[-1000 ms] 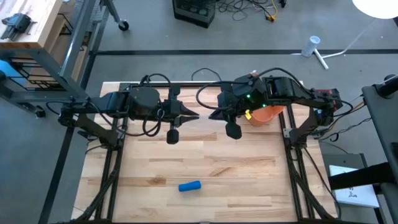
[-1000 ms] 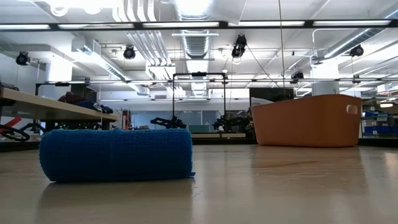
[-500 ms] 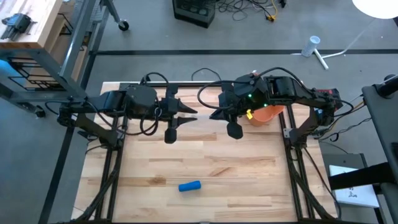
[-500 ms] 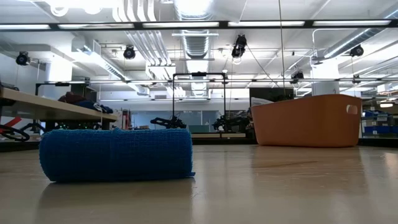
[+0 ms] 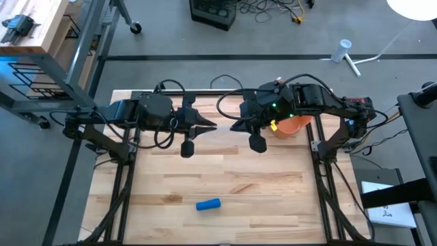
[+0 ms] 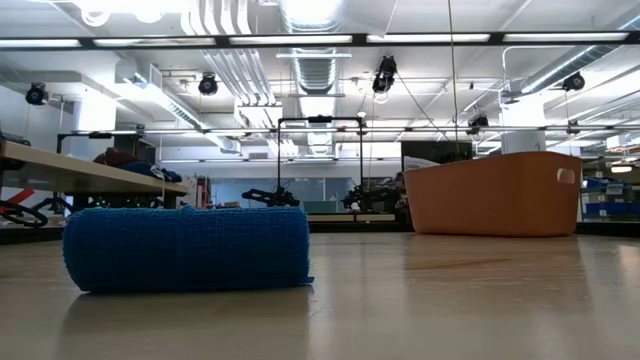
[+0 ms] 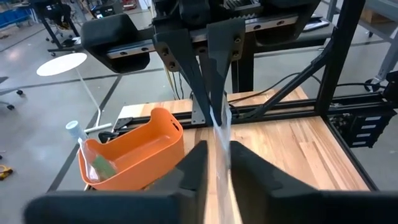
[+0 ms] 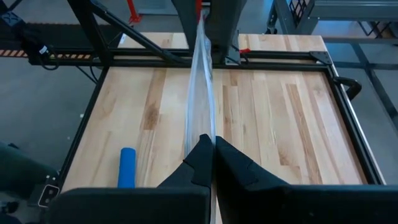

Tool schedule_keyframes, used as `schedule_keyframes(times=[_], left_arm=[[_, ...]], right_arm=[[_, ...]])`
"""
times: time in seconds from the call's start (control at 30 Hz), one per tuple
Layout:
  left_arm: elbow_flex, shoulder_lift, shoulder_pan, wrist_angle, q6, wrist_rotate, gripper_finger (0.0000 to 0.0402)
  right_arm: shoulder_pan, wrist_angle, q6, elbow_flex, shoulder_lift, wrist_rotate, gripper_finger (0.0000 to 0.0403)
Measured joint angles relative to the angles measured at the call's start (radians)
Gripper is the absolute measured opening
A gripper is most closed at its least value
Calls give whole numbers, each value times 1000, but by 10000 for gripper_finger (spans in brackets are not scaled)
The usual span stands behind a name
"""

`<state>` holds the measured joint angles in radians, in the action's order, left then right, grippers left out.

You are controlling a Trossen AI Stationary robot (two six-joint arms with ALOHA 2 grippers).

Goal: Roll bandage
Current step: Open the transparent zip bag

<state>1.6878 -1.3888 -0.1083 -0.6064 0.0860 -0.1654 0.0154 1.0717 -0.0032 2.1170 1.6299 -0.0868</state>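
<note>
— My left gripper (image 5: 213, 126) and right gripper (image 5: 232, 126) face tip to tip at the far edge, right pinched on a clear strip (image 8: 200, 81), left's grip unclear.

— And the bandage roll (image 5: 209, 204)?

— Near edge, lying left-right, slightly nearer my left arm.

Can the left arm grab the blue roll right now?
Probably not yet. The left gripper is closing on a clear strip held by the right gripper. The blue roll lies unblocked but far off.
</note>
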Motion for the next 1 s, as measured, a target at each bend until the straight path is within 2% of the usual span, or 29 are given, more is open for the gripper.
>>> schedule_keyframes(times=[0.13,0.37,0.73,0.87,1.0], left_arm=[[0,0,2,-2,0,0,8],[0,0,5,-2,1,-5,2],[-2,77,6,12,10,-8,1],[-2,125,6,66,10,-8,0],[-2,166,6,127,10,-8,0]], right_arm=[[0,0,0,0,0,0,0],[1,-1,47,1,0,-22,6],[13,77,141,133,-89,-18,131],[21,59,120,161,-137,31,145],[22,43,96,162,-162,79,137]])
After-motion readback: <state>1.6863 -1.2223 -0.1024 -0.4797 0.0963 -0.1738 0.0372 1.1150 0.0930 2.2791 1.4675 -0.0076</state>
